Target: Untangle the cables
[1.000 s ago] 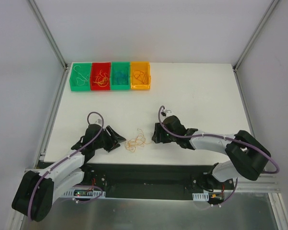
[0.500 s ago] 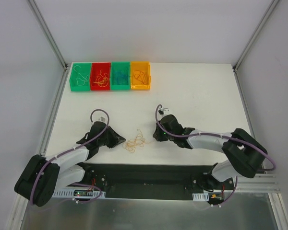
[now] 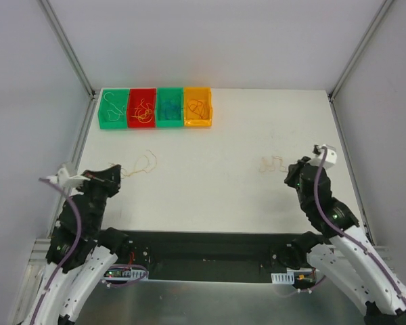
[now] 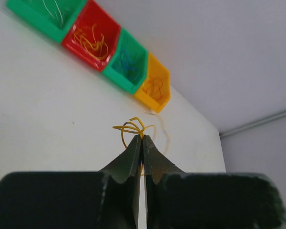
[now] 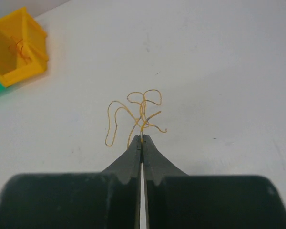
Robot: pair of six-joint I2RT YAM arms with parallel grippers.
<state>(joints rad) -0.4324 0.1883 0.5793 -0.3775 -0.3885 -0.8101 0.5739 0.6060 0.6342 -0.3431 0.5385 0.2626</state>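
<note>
Left gripper [image 4: 142, 139] pinches curled yellow cables [image 4: 132, 127]; right gripper [image 5: 142, 138] pinches looping orange cables [image 5: 115, 116] (thin, tangled).

You can pass freely over the flat white tabletop [image 3: 210, 186] between the two thin yellow-orange cable clumps [image 3: 269, 164]; four small coloured plastic bins [image 3: 155, 107] block its far-left edge

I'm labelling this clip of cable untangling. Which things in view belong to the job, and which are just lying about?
Job:
- yellow cables, pinched in the left gripper
- orange cables, pinched in the right gripper

Lying about, at the back:
- green bin
- red bin
- teal bin
- orange bin
</note>
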